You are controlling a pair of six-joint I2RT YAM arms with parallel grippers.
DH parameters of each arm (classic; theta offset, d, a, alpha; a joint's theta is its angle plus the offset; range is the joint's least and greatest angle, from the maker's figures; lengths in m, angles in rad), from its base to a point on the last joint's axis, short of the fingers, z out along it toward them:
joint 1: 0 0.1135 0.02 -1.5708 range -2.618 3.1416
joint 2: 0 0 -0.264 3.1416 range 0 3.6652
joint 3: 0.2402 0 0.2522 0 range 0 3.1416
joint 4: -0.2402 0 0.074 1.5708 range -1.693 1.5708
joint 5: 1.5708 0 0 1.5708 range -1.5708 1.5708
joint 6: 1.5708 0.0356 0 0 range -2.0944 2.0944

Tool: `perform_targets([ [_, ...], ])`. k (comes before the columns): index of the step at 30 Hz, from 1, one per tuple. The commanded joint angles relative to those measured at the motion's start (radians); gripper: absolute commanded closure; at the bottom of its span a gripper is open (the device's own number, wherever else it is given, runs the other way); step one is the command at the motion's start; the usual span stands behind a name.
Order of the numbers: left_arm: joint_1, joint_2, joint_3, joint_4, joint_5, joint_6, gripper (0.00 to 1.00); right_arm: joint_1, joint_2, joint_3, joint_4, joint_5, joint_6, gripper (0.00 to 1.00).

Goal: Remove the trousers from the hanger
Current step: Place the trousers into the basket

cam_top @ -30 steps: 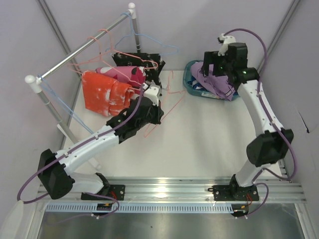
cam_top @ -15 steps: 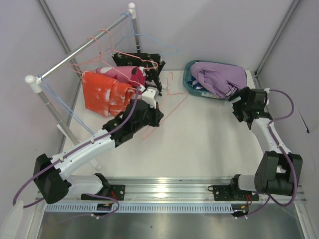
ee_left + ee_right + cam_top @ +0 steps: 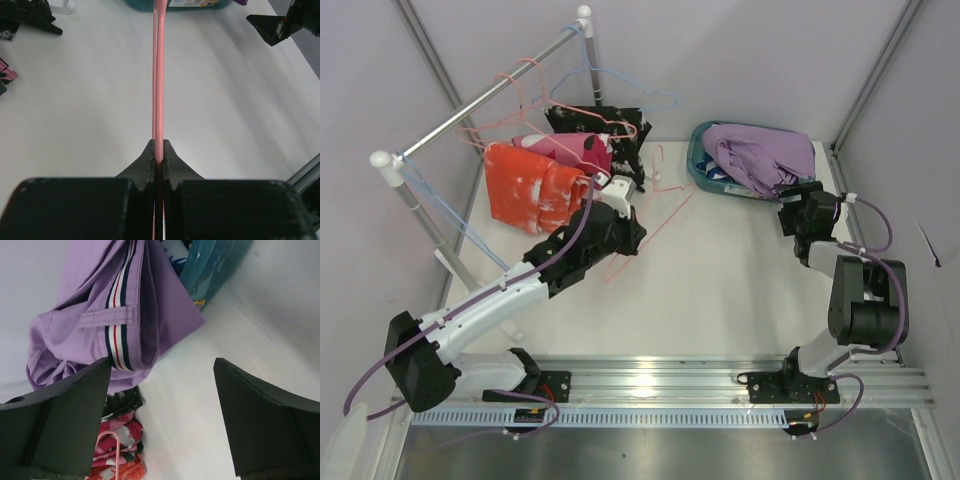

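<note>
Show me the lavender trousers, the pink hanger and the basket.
lavender trousers (image 3: 765, 150), top view, middle of the cloth
pink hanger (image 3: 158, 90), left wrist view, its wire
basket (image 3: 697, 160), top view, left rim

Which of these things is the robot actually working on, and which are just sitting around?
In the job: lavender cloth trousers, thin pink wire hanger, left gripper shut on it.
Just there: orange cloth trousers, black speckled cloth trousers, teal plastic basket, silver metal clothes rail, pale blue wire hanger.
</note>
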Motion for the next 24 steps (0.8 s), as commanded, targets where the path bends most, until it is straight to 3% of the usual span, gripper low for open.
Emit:
perform_targets([
  [1, 0.007, -0.021, 0.012, 0.022, -0.014, -0.024, 1.0, 0.003, 0.084, 0.042, 0.208, 0.028, 0.042, 0.13],
  [3, 0.007, -0.012, 0.022, 0.007, -0.013, -0.024, 1.0, 0.001, 0.115, 0.058, 0.218, 0.028, 0.048, 0.16],
  [6, 0.007, -0.009, 0.032, -0.016, -0.024, -0.024, 1.0, 0.001, 0.156, 0.086, 0.245, 0.028, 0.048, 0.3],
  [9, 0.007, -0.009, 0.037, -0.025, -0.039, -0.024, 1.0, 0.001, 0.179, 0.129, 0.259, 0.0, 0.017, 0.5],
  [11, 0.007, -0.006, 0.04, -0.025, -0.045, -0.023, 1.0, 0.001, 0.19, 0.179, 0.247, -0.009, -0.018, 0.74],
  [14, 0.007, 0.003, 0.049, -0.027, -0.044, -0.023, 1.0, 0.001, 0.196, 0.244, 0.186, -0.027, -0.071, 0.94],
  [16, 0.007, 0.006, 0.054, -0.03, -0.042, -0.024, 1.0, 0.001, 0.186, 0.307, 0.125, -0.034, -0.105, 1.0],
  [22, 0.009, 0.003, 0.051, -0.027, -0.037, -0.021, 1.0, 0.015, 0.155, 0.518, -0.052, 0.011, -0.361, 1.0],
  [24, 0.007, 0.002, 0.046, -0.025, -0.033, -0.02, 1.0, 0.009, 0.172, 0.591, -0.084, -0.039, -0.426, 1.0],
])
